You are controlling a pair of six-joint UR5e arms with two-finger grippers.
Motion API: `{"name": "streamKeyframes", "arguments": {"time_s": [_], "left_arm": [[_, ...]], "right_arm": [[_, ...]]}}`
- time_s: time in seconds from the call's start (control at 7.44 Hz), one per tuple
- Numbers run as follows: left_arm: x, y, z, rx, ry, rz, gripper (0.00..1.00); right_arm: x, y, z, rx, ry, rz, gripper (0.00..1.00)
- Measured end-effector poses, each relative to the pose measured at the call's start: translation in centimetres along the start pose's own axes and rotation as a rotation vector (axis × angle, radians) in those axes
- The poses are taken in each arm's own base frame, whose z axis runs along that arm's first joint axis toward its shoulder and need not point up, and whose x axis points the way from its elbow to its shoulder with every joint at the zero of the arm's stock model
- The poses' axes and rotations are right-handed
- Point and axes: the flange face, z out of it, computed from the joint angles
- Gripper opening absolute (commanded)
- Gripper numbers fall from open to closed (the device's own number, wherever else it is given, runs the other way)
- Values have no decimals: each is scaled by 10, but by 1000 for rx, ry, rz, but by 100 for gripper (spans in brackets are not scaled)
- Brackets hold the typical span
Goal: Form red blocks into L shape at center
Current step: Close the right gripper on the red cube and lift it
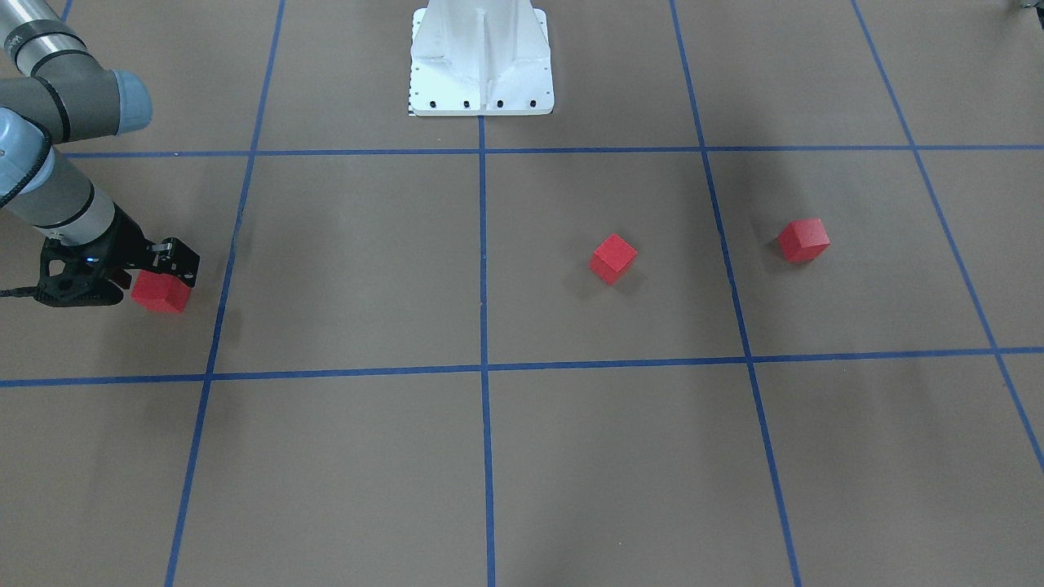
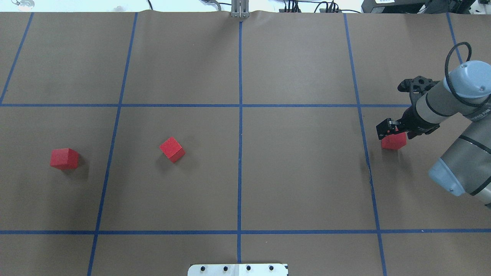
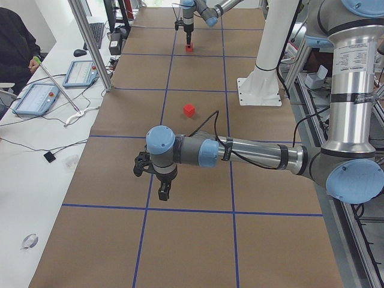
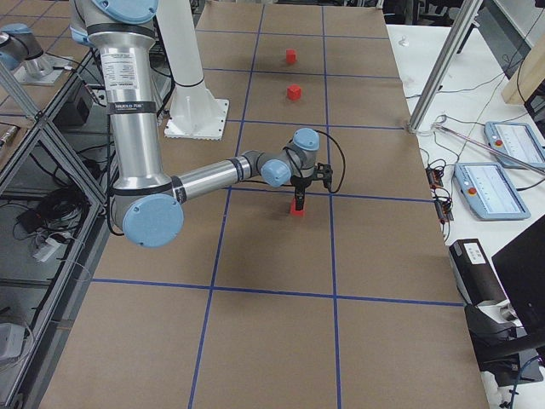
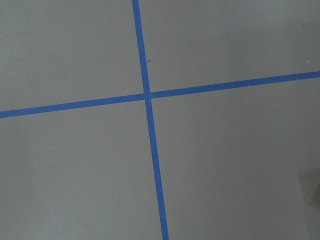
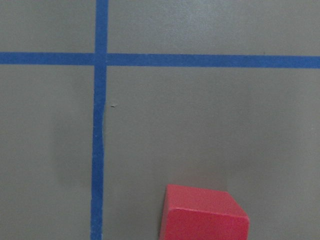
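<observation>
The red block (image 2: 395, 143) by the right claw (image 2: 391, 133) should be pinched square on two flat sides, lifted a little, then carried to the center (image 2: 239, 168). It is well apart from the center, on the robot's right. The claw's jaws are set on both sides of its top, but a firm squeeze cannot be told. A nearer red block (image 2: 172, 149) and a farther red block (image 2: 64, 158) are found on the center's other side. Whether the left claw (image 3: 163, 191) is open or closed cannot be told

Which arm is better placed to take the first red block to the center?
Probably right. The right hand is at a red block on its side; the left hand hangs above the table, its wrist view showing mainly tape lines.
</observation>
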Motion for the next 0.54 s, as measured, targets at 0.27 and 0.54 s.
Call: {"name": "streamKeyframes", "arguments": {"time_s": [0.27, 0.54], "left_arm": [[1, 1, -1, 2, 0, 2, 100], [4, 1, -4, 7, 0, 7, 100]], "right_arm": [[5, -1, 7, -10, 10, 8, 0], [5, -1, 8, -12, 10, 14, 0]]}}
